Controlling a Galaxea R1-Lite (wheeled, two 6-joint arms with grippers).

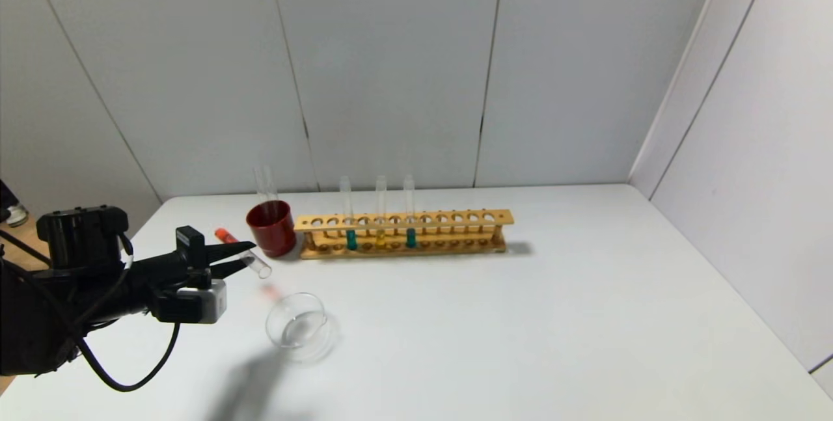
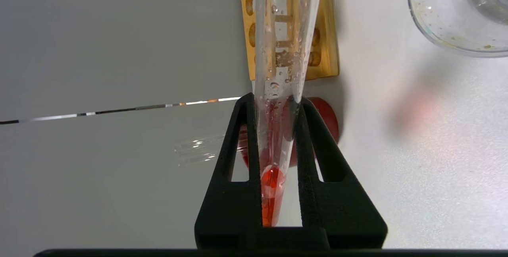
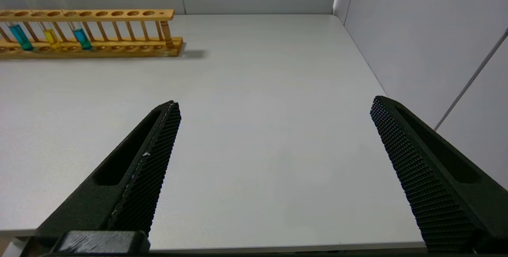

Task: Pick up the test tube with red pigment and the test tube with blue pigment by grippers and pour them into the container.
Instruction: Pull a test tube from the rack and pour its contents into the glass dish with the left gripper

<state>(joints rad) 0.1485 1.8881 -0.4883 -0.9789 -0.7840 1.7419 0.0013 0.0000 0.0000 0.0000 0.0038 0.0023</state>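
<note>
Black fingers (image 2: 313, 177) of the left end effector (image 1: 242, 259) pinch the test tube with red pigment (image 2: 274, 149) around its middle, with the orange-red plug lying beyond the pads, in the closed end. From the head view the tube (image 1: 244, 250) lies almost level above the desk (image 1: 520, 317), its closed red end toward ten o'clock and its open mouth toward four o'clock. The mouth sits at about eleven o'clock from the container (image 1: 296, 321), near it but not yet over its rim.

To pour well, I judge the arm should first carry the mouth toward five o'clock until it hangs inside the rim, and only then raise the closed end. Tipping now would likely spill pigment onto the desk short of the dish. A slow tilt suits the thin glass, and droplets cling to the inner wall, so a brief hold at the end would help it drain.

At one o'clock from the dish, the wooden rack (image 1: 403, 233) holds the test tube with blue pigment (image 3: 82, 37), and a dark red cup (image 1: 271, 227) stands at the rack's nine o'clock end. Parked over bare desk, the right end effector (image 3: 274, 108) has its fingers spread wide.
</note>
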